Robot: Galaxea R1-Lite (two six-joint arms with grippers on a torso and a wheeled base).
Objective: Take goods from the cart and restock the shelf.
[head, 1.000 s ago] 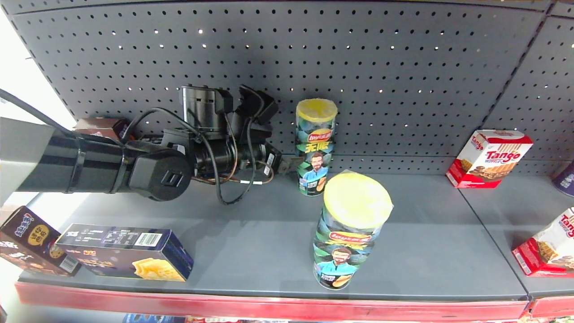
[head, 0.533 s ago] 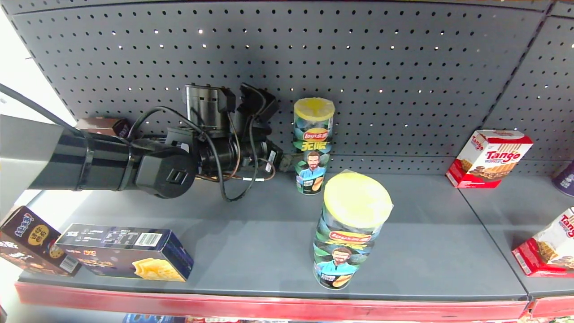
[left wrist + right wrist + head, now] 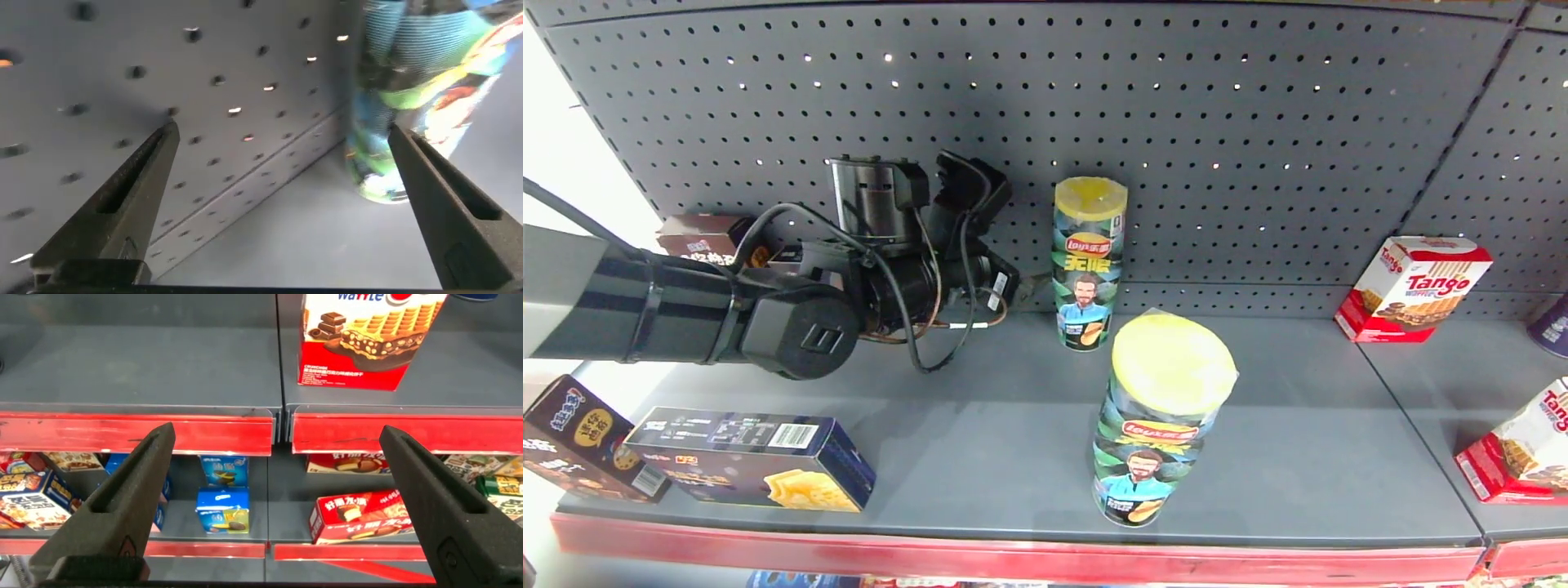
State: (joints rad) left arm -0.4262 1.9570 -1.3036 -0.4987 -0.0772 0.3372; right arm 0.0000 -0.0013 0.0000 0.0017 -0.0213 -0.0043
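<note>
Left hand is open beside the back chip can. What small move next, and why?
Probably draw the left hand straight back off the shelf. It is open, and the back can stands upright by the pegboard, seemingly free of it, so it looks placed; stay clear of the front can.

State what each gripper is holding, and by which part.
Nothing. The left gripper is open beside the rear chip can; the right gripper is open and empty.

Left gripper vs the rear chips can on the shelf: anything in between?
Nothing visible. The left gripper sits open beside the rear chips can; just bare shelf and pegboard between them.
</note>
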